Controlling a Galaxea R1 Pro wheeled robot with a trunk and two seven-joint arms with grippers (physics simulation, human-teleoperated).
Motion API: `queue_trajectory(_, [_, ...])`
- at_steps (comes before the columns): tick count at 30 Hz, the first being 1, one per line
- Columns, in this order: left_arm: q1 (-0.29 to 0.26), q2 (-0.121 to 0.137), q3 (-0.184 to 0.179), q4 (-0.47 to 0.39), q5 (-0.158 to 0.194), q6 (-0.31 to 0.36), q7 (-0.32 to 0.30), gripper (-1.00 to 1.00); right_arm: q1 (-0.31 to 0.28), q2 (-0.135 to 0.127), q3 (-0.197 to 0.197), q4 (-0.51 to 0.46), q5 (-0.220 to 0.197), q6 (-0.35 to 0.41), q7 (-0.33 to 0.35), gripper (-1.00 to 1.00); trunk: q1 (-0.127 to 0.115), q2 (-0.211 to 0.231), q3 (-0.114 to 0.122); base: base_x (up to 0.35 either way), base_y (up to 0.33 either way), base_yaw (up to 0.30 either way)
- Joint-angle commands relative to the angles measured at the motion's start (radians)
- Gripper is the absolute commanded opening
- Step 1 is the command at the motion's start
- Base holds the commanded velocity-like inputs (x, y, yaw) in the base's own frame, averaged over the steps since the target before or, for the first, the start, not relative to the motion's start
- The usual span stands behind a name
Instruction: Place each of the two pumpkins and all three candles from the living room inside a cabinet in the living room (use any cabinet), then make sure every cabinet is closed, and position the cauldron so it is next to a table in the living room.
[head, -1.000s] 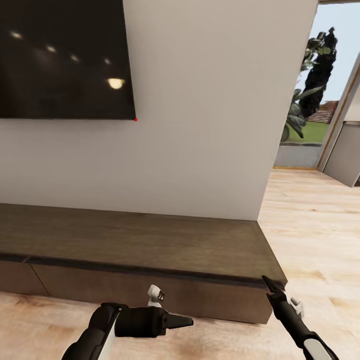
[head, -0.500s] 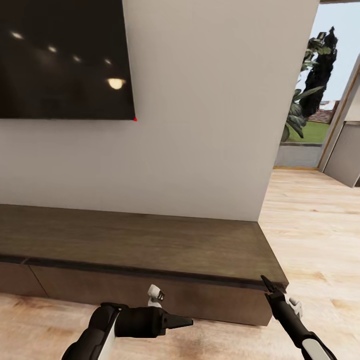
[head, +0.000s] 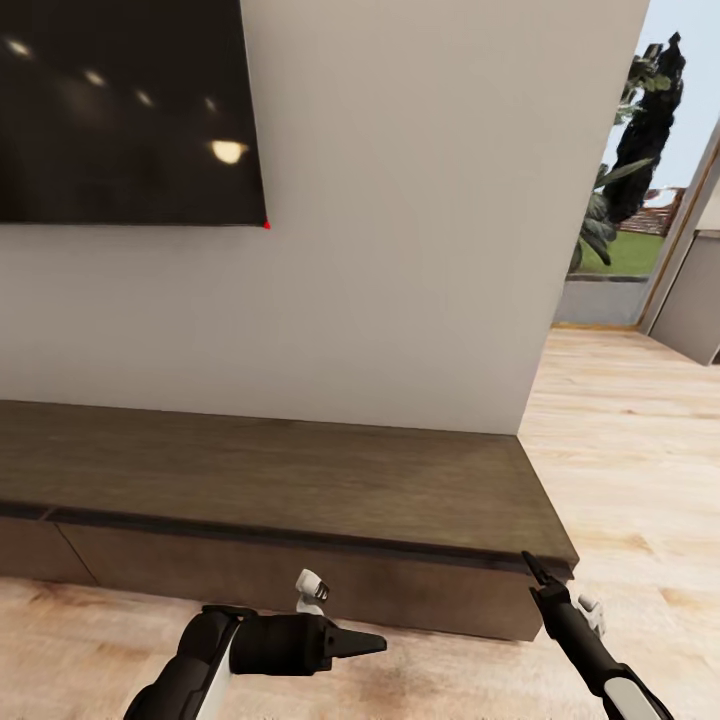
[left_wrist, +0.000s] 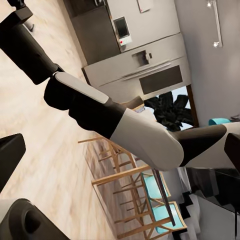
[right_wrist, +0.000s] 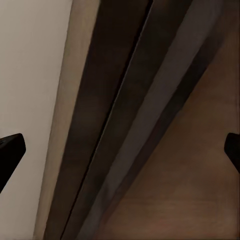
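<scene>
The long, low, dark brown cabinet (head: 300, 480) runs along the white wall in the head view, and its flat fronts are closed. My right gripper (head: 530, 562) is open, its tip right at the cabinet's front right corner. The right wrist view looks closely at the cabinet (right_wrist: 165, 150) edge, with the fingertips (right_wrist: 7, 152) spread wide. My left gripper (head: 378, 643) hovers low over the floor in front of the cabinet, open and holding nothing. The pumpkins, candles and cauldron are out of view.
A large black TV (head: 120, 110) hangs on the wall above the cabinet. Wooden floor (head: 620, 450) stretches to the right toward a glass door with plants (head: 625, 190). The left wrist view looks past my right arm (left_wrist: 100, 110) to wooden chairs (left_wrist: 145, 200) and a fridge (left_wrist: 145, 60).
The whole head view has shifted slightly, with the TV and cabinet now sitting a little higher and to the left, so the camera moved. Both arms hold the same pose.
</scene>
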Motion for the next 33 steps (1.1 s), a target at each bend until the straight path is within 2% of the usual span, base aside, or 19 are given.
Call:
queue_trajectory(1, [0.000,0.000,-0.001,0.000,0.002,0.011,-0.002,1.00,-0.001,0.000,-0.002,0.001,-0.010,0.010,0.003,1.00,0.000,0.000,-0.001,0.000,0.000,0.000])
queue_trajectory(5, [0.000,0.000,0.000,0.000,0.002,0.011,-0.002,1.00,-0.001,0.000,-0.002,0.000,-0.010,0.010,-0.001,1.00,0.001,-0.001,-0.012,0.000,0.000,0.000])
queue_trajectory(33, [0.000,0.001,0.000,0.000,0.001,0.011,-0.002,1.00,-0.001,0.001,-0.002,0.000,-0.010,0.010,-0.002,1.00,0.001,-0.001,-0.012,0.028,0.000,0.000])
